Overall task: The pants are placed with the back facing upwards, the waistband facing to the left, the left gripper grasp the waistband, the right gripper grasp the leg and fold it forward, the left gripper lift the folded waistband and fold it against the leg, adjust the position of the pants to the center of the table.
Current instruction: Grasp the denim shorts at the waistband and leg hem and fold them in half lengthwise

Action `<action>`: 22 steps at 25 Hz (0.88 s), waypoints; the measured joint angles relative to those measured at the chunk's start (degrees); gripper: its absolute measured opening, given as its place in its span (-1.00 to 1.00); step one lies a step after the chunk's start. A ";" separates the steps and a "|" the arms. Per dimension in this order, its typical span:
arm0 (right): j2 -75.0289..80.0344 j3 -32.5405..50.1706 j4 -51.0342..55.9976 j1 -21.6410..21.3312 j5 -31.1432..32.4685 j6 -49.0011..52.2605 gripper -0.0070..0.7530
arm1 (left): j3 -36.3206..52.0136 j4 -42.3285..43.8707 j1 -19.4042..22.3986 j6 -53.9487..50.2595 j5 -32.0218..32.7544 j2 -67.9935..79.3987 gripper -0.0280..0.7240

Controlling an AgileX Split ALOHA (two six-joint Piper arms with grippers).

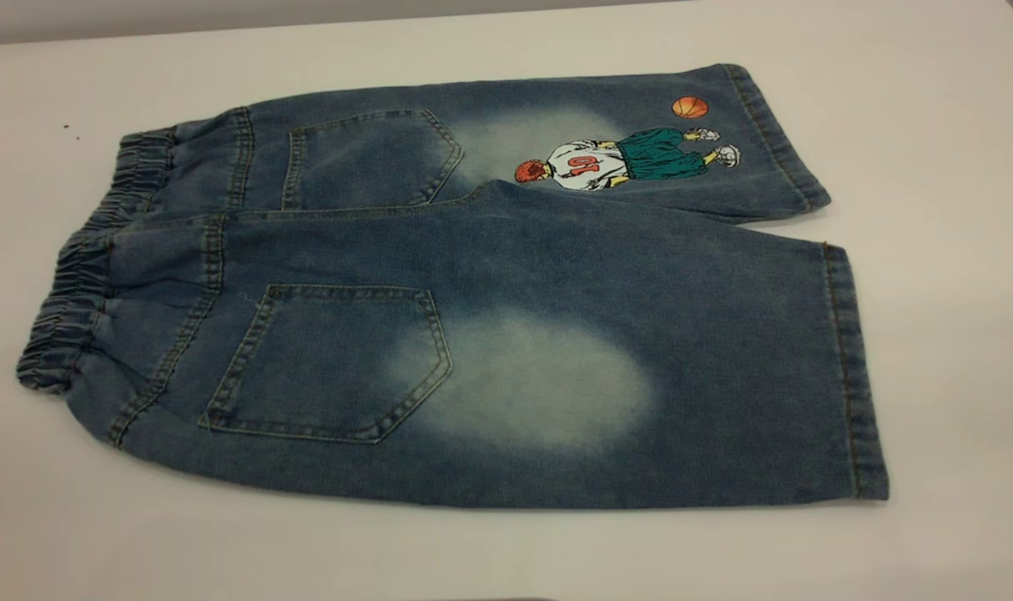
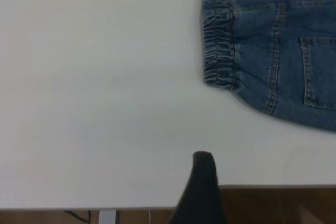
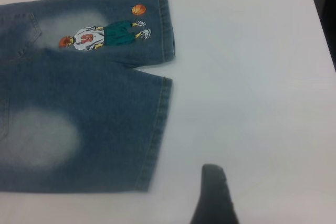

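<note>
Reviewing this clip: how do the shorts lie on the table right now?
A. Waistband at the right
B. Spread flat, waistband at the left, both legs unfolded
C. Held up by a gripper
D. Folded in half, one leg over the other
B: the shorts lie flat on the table with the waistband at the left, both back pockets showing.

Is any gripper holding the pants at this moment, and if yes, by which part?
Nothing is held. The pants lie flat on the table; the left gripper and right gripper are off the cloth.
</note>
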 joint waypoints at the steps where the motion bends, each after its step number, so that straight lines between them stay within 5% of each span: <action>1: 0.00 0.00 0.00 0.00 0.00 0.00 0.18 | 0.00 0.00 0.00 0.00 0.00 0.00 0.59; 22: 0.00 0.00 0.11 0.00 -1.10 0.00 0.18 | 0.00 0.00 0.00 0.00 0.00 0.00 0.59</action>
